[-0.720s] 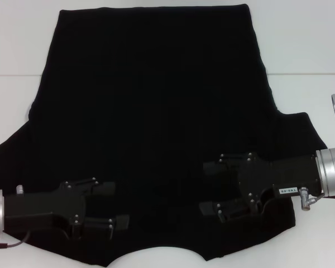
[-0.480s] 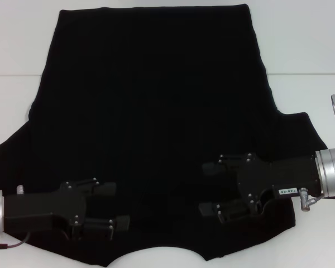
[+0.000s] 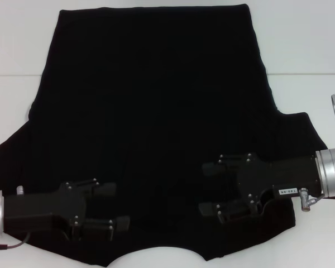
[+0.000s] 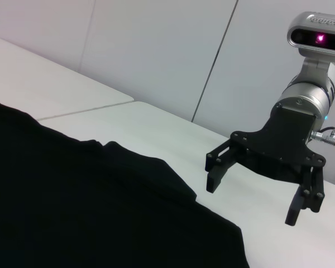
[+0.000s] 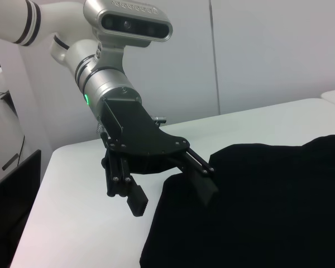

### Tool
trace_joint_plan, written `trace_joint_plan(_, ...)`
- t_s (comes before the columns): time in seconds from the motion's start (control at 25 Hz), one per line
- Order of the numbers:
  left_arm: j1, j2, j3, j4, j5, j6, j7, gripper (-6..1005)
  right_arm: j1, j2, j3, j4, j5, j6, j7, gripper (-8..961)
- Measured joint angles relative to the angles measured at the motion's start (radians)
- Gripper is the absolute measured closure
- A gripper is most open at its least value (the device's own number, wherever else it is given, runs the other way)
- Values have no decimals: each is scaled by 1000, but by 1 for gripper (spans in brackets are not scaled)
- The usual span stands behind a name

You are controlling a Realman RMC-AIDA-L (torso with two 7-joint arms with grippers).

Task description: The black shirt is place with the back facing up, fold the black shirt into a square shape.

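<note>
The black shirt (image 3: 156, 111) lies spread flat on the white table (image 3: 315, 44), hem at the far side and neckline at the near edge, with no lettering showing. My left gripper (image 3: 120, 206) hovers open over the shirt's near left shoulder area. Over the near right shoulder area my right gripper (image 3: 204, 188) also stands open. Both point inward toward each other and hold nothing. The left wrist view shows the right gripper (image 4: 252, 198) open just past the shirt (image 4: 72, 212). In the right wrist view the left gripper (image 5: 172, 200) is open above the edge of the shirt (image 5: 268, 212).
White tabletop surrounds the shirt on the left, right and far sides, with a seam line (image 3: 307, 74) running across it. The shirt's sleeves (image 3: 5, 162) reach out toward both side edges. Pale walls stand behind the table in both wrist views.
Both grippers have stayed where they were. Their fingers stay open and the shirt has not moved.
</note>
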Motion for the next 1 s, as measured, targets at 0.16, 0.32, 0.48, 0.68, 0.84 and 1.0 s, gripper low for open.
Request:
trace_joint_plan(0.16, 0, 2, -33, 9, -11, -7, -83, 77, 0, 0, 6, 1, 8, 3, 0, 30)
trace_joint_plan(0.32, -12, 16, -100, 53, -14, -42, -244, 79, 1, 5, 16, 5, 15, 13, 1, 31)
trace_joint_plan(0.48, -14, 30, -127, 104, -8, -132, -393, 82, 4, 17, 35, 3, 16, 28, 1, 32)
trace_joint_plan(0.68, -10, 47, -127, 153, 12, -263, -610, 84, 9, 21, 48, 10, 16, 31, 1, 33)
trace_joint_plan(0.84, -10, 55, -133, 189, 79, -333, -754, 87, 11, 27, 58, 10, 16, 36, 2, 33)
trace_joint_plan(1.0, -22, 59, -129, 204, 168, -367, -807, 89, 11, 27, 59, 11, 21, 41, 2, 34)
